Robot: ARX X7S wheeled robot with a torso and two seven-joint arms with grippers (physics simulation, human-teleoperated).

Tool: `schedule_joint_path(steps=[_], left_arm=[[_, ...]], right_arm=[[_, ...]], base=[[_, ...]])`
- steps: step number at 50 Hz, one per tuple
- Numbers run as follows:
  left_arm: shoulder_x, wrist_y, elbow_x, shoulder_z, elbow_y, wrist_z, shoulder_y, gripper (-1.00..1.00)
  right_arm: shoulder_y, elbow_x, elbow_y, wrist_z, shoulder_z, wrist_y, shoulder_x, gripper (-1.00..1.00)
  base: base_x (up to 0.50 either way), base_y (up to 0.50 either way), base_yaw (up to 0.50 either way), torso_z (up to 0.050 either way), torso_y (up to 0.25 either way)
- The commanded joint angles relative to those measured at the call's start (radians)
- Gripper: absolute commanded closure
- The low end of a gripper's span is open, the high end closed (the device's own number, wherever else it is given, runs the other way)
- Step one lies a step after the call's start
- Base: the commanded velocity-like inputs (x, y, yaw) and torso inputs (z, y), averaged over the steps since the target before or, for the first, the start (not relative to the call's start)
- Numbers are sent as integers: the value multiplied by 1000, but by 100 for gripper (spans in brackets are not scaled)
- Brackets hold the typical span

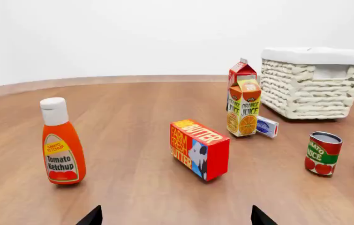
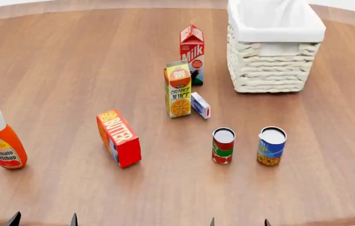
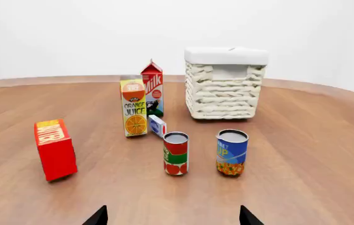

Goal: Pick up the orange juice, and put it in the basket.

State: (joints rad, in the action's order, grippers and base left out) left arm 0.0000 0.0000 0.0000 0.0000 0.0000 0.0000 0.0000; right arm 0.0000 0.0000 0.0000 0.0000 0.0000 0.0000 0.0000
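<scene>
**Orange juice upright on the bench, both claws apart and empty**

The orange juice (image 2: 178, 89) stood upright near the middle of the wooden bench (image 2: 70, 70), untouched by either arm. Directly behind it, just beside and partly overlapped in the left wrist view, stood the red milk carton (image 2: 192, 54). A small white and blue box (image 2: 201, 105) lay against the juice carton's base on its right side. The basket (image 2: 271, 70) sat farther back and to the right, apart from both cartons, its white liner folded over the rim.

Nearer the robot, the butter box (image 2: 119, 138) stood on a long edge, left of the juice. The tomato ketchup bottle (image 2: 3, 140) stood upright well off at the far left. Two cans stood side by side in front of the basket: a red and green tomato can (image 2: 223, 145) and a blue and yellow can (image 2: 271, 145).

Only fingertips showed at the bottom edge of the head view. The left claw (image 2: 43, 220) had its two tips spread with nothing between them, and the right claw (image 2: 239, 221) was likewise spread and held nothing. Both hung well short of the juice carton.
</scene>
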Motion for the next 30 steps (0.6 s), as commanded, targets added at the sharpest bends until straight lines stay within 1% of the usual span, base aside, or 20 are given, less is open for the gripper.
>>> schedule_joint_path(steps=[1, 6, 8, 11, 15, 16, 17, 18, 19, 27, 30], left_arm=[[-15, 11, -21, 20, -14, -14, -3, -100], [-34, 23, -40, 45, -2, -26, 9, -100], [-39, 23, -47, 51, 12, -30, 16, -100], [-43, 41, -36, 53, 7, -59, 15, -100], [-49, 22, -36, 54, 28, -71, 19, -100], [-2, 300, 106, 102, -300, -193, -234, -100], [-70, 150, -44, 80, -150, -93, -84, -100], [-10, 6, -2, 5, 0, -24, 20, -100], [-16, -3, -3, 12, 47, -35, 19, -100], [-45, -80, -18, 34, 188, -75, 31, -100], [-57, -129, -19, 32, 282, -90, 37, -100]], right_arm=[[3, 18, 5, 17, -22, -15, 15, -100], [-3, 23, -8, 50, -40, -6, 33, -100], [-6, 75, -19, 42, -32, 0, 30, -100], [-9, 64, -29, 66, -43, 13, 40, -100], [-10, 59, -39, 77, -51, 23, 45, -100], [248, 126, 300, 60, -153, -300, 0, -100], [98, 148, 150, 176, -155, -150, 129, -100], [-12, 32, 0, 28, -6, 0, 6, -100], [-13, 44, -52, 34, -14, 35, 13, -100], [-22, 105, -201, 68, -24, 110, 44, -100], [-29, 136, -293, 77, -17, 157, 54, -100]], base=[[0, 0, 0, 0, 0], [0, 0, 0, 0, 0], [0, 0, 0, 0, 0], [0, 0, 0, 0, 0], [0, 0, 0, 0, 0], [0, 0, 0, 0, 0], [0, 0, 0, 0, 0], [0, 0, 0, 0, 0], [0, 0, 0, 0, 0], [0, 0, 0, 0, 0], [0, 0, 0, 0, 0]])
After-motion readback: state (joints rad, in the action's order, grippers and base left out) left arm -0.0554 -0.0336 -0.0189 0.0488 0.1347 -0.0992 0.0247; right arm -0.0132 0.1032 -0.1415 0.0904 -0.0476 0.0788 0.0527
